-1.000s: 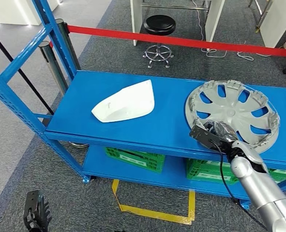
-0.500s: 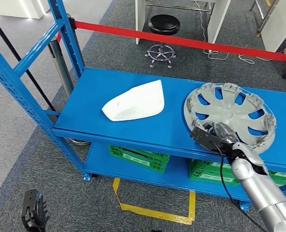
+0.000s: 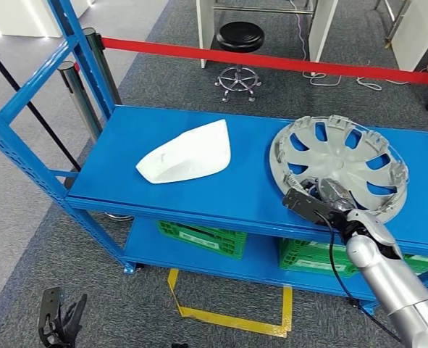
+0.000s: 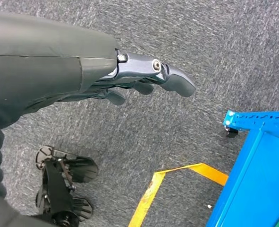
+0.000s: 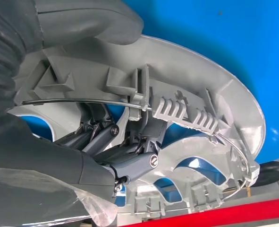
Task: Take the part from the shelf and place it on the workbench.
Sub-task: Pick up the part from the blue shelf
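Gripping hubcap (image 3: 340,163) rim near shelf (image 3: 145,141) edge, right hand (image 3: 332,197)

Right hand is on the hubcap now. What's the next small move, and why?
Probably lift it straight up a little. The right hand grips the hubcap at its near rim, fingers through the spokes, and the far side seems to sit on the shelf. Raising it first should clear the shelf before pulling back.

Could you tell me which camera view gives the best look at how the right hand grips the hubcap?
The right wrist view: the right hand has its fingers hooked through the hubcap spokes. The head view shows the whole hubcap on the blue shelf, but the wrist hides the fingers. The left wrist view faces the floor.
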Tool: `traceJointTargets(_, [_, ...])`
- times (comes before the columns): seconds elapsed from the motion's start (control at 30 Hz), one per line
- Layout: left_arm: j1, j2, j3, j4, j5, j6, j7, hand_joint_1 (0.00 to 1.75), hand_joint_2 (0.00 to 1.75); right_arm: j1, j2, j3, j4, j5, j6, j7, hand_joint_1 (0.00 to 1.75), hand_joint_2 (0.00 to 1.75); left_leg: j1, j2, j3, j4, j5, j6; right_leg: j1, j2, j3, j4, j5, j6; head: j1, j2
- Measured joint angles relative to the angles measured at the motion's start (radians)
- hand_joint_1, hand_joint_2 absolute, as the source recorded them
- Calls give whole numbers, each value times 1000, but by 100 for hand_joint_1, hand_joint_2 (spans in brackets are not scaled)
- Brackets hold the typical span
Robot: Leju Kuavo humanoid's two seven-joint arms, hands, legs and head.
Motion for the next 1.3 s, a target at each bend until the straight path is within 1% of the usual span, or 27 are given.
traceJointTargets(0.07, [0, -2, 0, 1, -3, 4, -8, 0, 175, 0, -2, 1, -7, -1, 0, -3, 175, 175, -2, 0, 60, -135, 71, 11, 2, 1, 2, 0, -1, 2, 0, 0])
traceJointTargets(0.1, [-1, -3, 0, 2, -5, 6, -11, 0, 175, -1, -3, 2, -12, -1, -1, -5, 175, 175, -4, 0, 86, -194, 91, 16, 3, 2, 1, 1, -2, 5, 1, 0])
traceJointTargets(0.13, [-2, -4, 0, 3, -6, 8, -13, 0, 175, -1, -4, 3, -16, -1, -1, -8, 175, 175, -6, -1, 100, -228, 97, 20, 5, 2, -2, 1, -2, 9, 1, 0])
traceJointTargets(0.23, [-2, -7, 0, 7, -7, 3, -27, 0, 175, 0, -10, 12, -33, -1, -3, -16, 175, 175, -8, -1, 105, -249, 96, 29, 3, 2, -8, -1, -2, 25, 1, 0])
traceJointTargets(0.3, [-1, -10, 1, 8, -2, -15, -45, 0, 175, 1, -15, 16, -44, -2, -3, -20, 175, 175, -3, -1, 109, -261, 102, 40, 2, 1, -24, 30, -28, 34, 3, 0])
traceJointTargets(0.33, [1, -12, 1, 8, 2, -23, -50, 0, 175, 3, -19, 16, -49, -3, -5, -22, 175, 175, -2, -1, 111, -264, 104, 43, 1, 1, -46, 76, -55, 37, 5, 0])
traceJointTargets(0.4, [12, -17, 5, 0, 6, -31, -43, 0, 175, 11, -26, 16, -56, -3, -13, -25, 175, 175, -2, -1, 111, -264, 103, 48, 1, 1, -106, 205, -111, 41, 6, 0])
traceJointTargets(0.43, [21, -21, 7, -8, 6, -29, -35, 0, 175, 17, -29, 16, -61, -2, -17, -26, 175, 175, -2, -1, 112, -263, 102, 48, 1, 1, -130, 252, -123, 43, 6, 0])
traceJointTargets(0.47, [29, -27, 11, -16, 5, -25, -29, 0, 175, 25, -33, 15, -66, -2, -21, -28, 175, 175, -2, -1, 112, -263, 102, 48, 0, 1, -139, 267, -116, 45, 6, 0])
traceJointTargets(0.5, [36, -34, 14, -23, 2, -19, -24, 0, 175, 31, -36, 14, -73, -2, -23, -29, 175, 175, -2, -1, 113, -262, 100, 48, 0, 0, -129, 241, -91, 46, 6, 0])
traceJointTargets(0.57, [44, -47, 20, -31, -5, -5, -21, 0, 175, 38, -42, 13, -91, 0, -29, -32, 175, 175, -2, -2, 113, -257, 96, 42, -1, -1, -68, 113, -26, 46, 6, 0])
traceJointTargets(0.6, [46, -52, 22, -34, -9, 2, -21, 0, 175, 40, -44, 12, -102, 1, -34, -34, 175, 175, -4, -2, 110, -252, 93, 37, -1, -1, -38, 54, -7, 44, 6, 0])
traceJointTargets(0.63, [47, -56, 23, -35, -12, 8, -22, 0, 175, 42, -45, 12, -113, 2, -40, -36, 175, 175, -6, -3, 108, -248, 92, 32, -1, 0, -18, 17, 1, 41, 5, 0])
traceJointTargets(0.73, [51, -64, 26, -35, -21, 21, -27, 0, 175, 49, -47, 8, -148, 7, -56, -42, 175, 175, -8, -2, 105, -244, 91, 21, 1, 2, -8, 5, -3, 26, 5, 0])
traceJointTargets(0.8, [52, -69, 27, -35, -27, 27, -32, 0, 175, 53, -48, 4, -171, 7, -65, -46, 175, 175, -7, -1, 96, -217, 68, 12, -2, 0, -5, 3, -2, 13, 2, 0])
traceJointTargets(0.83, [51, -70, 27, -35, -30, 28, -35, 0, 175, 54, -48, 2, -181, 8, -70, -49, 175, 175, -6, 0, 79, -176, 42, 7, -3, 0, -3, 2, -1, 8, 1, 0])
traceJointTargets(0.9, [51, -73, 28, -31, -35, 30, -41, 0, 175, 56, -48, -2, -199, 12, -85, -56, 175, 175, -4, 0, 24, -45, -21, 0, -2, -1, -3, 2, -3, 1, -1, 0])
traceJointTargets(0.93, [51, -73, 29, -29, -36, 30, -43, 0, 175, 58, -48, -3, -206, 14, -91, -58, 175, 175, -3, 0, 0, 10, -40, -1, -1, -1, -2, 2, -3, 1, 0, 0])
traceJointTargets(0.97, [52, -74, 30, -27, -37, 30, -44, 0, 175, 59, -48, -4, -212, 15, -95, -59, 175, 175, -3, 0, -10, 35, -41, 0, 0, -1, -1, 2, -4, 0, 0, 0])
traceJointTargets(1.0, [52, -75, 30, -26, -37, 30, -44, 0, 175, 59, -48, -6, -216, 16, -97, -59, 175, 175, -3, 0, -4, 22, -23, 2, 1, 0, 0, 2, -4, 0, 0, 0])
traceJointTargets(1.03, [52, -76, 30, -25, -37, 30, -45, 0, 175, 60, -48, -7, -221, 17, -97, -59, 175, 175, -4, 0, 20, -28, 10, 8, 3, 0, 1, 2, -4, 0, 0, 0])
traceJointTargets(1.07, [52, -76, 30, -24, -37, 30, -45, 0, 175, 61, -48, -9, -225, 17, -97, -59, 175, 175, -6, 0, 51, -98, 45, 16, 4, 1, 3, 2, -4, 0, 0, 0])
traceJointTargets(1.1, [51, -76, 31, -24, -37, 30, -45, 0, 175, 62, -48, -10, -229, 17, -97, -59, 175, 175, -8, 0, 81, -163, 71, 23, 6, 1, 3, 3, -5, 1, 0, 0])
traceJointTargets(1.13, [51, -76, 32, -24, -37, 30, -45, 0, 175, 62, -48, -12, -232, 17, -98, -59, 175, 175, -11, 0, 102, -211, 84, 29, 8, 1, 1, 3, -5, 3, 0, 0])
traceJointTargets(1.17, [50, -76, 32, -23, -37, 30, -46, 0, 175, 63, -49, -12, -234, 17, -98, -59, 175, 175, -13, 0, 112, -236, 87, 33, 8, 1, -1, 3, -5, 7, 1, 0])
traceJointTargets(1.23, [50, -76, 33, -22, -37, 30, -46, 0, 175, 65, -48, -13, -237, 19, -100, -61, 175, 175, -14, 0, 116, -247, 85, 36, 8, 1, -2, -1, -3, 18, 1, 0])
traceJointTargets(1.3, [48, -79, 34, -21, -39, 30, -49, 0, 175, 66, -48, -15, -241, 25, -107, -67, 175, 175, -9, 0, 121, -261, 92, 44, 8, 0, -13, 15, -19, 28, 3, 0])
